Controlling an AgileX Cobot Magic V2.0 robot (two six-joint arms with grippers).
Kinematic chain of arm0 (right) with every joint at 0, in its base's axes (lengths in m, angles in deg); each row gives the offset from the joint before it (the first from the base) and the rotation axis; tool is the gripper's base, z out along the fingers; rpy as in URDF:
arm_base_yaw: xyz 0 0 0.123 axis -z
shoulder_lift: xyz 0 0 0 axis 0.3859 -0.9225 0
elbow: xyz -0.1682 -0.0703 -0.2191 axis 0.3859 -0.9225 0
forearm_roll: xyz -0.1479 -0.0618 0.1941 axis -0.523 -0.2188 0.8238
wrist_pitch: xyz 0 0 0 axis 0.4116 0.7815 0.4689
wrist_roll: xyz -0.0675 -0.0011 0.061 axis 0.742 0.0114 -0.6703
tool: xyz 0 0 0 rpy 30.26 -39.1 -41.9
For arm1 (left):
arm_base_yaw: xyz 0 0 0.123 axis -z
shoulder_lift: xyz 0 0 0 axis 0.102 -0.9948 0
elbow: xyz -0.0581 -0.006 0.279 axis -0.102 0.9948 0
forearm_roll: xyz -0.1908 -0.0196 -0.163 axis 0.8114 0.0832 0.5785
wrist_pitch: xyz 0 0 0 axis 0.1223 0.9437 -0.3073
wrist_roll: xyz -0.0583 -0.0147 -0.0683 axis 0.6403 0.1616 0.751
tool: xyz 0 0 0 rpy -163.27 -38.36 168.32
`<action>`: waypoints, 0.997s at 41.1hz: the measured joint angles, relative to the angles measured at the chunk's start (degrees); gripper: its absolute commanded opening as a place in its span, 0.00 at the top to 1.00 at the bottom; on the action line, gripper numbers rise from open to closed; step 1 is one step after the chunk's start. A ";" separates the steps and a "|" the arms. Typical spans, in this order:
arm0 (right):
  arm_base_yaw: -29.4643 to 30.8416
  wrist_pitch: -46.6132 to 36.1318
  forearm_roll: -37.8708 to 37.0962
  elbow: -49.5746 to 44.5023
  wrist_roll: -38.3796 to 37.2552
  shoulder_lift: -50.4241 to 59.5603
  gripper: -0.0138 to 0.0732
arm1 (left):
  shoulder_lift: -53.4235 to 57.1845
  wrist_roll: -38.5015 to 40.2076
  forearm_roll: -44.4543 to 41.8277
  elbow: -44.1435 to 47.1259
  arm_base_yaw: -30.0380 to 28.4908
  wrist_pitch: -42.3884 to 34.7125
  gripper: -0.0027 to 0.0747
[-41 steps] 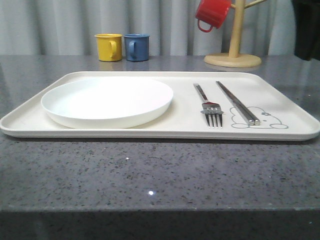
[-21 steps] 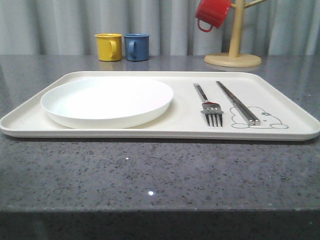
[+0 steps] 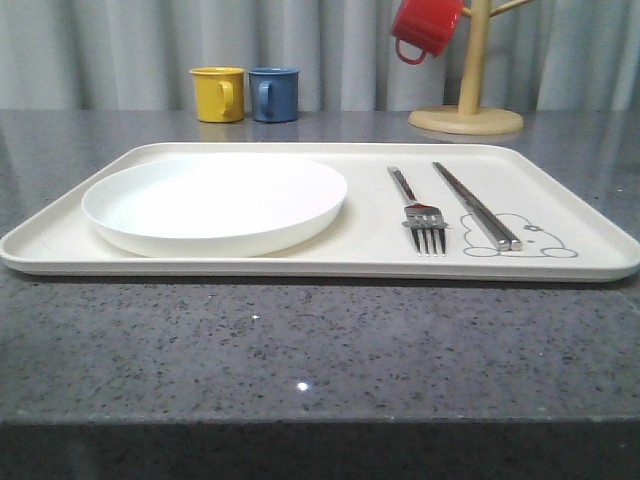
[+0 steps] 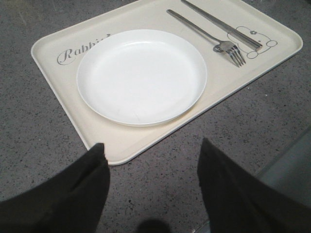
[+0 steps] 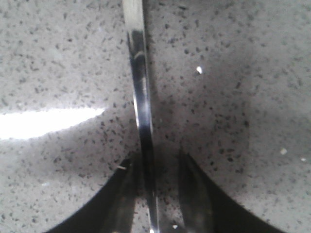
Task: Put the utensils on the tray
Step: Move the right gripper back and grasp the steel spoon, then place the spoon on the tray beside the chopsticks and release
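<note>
1. Hovering the left gripper (image 4: pixel 151 145) above the speckled counter (image 3: pixel 300 340) just off the tray's near corner, fingers spread wide and holding nothing.
2. Straddling a slim shiny metal handle (image 5: pixel 138 73) lying on the counter with the right gripper (image 5: pixel 158 158), jaws parted, one finger visibly clear of it.
3. Resting on the cream tray (image 3: pixel 300 268): white plate (image 3: pixel 215 200) at left, fork (image 3: pixel 424 225) and chopsticks (image 3: pixel 475 205) side by side at right.
4. Standing beyond: yellow mug (image 3: pixel 218 94), blue mug (image 3: pixel 273 94), red mug (image 3: pixel 425 25) hanging on a wooden stand (image 3: pixel 472 70).
</note>
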 measured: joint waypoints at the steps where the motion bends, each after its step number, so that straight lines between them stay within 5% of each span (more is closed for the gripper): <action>1: 0.00 -0.11 0.00 0.00 0.00 0.00 0.62 | 0.00 0.00 0.00 0.00 0.00 0.00 0.45; 10: 0.07 -0.34 -0.35 0.00 0.00 0.00 0.86 | 0.00 0.00 0.00 0.00 0.00 0.00 0.45; 23: -1.60 2.37 1.64 0.71 0.00 1.56 0.86 | 0.00 0.00 0.00 0.00 0.00 0.00 0.45; 41: -15.86 5.10 14.59 1.98 0.00 5.62 0.86 | 0.00 0.00 0.00 0.00 0.00 0.00 0.45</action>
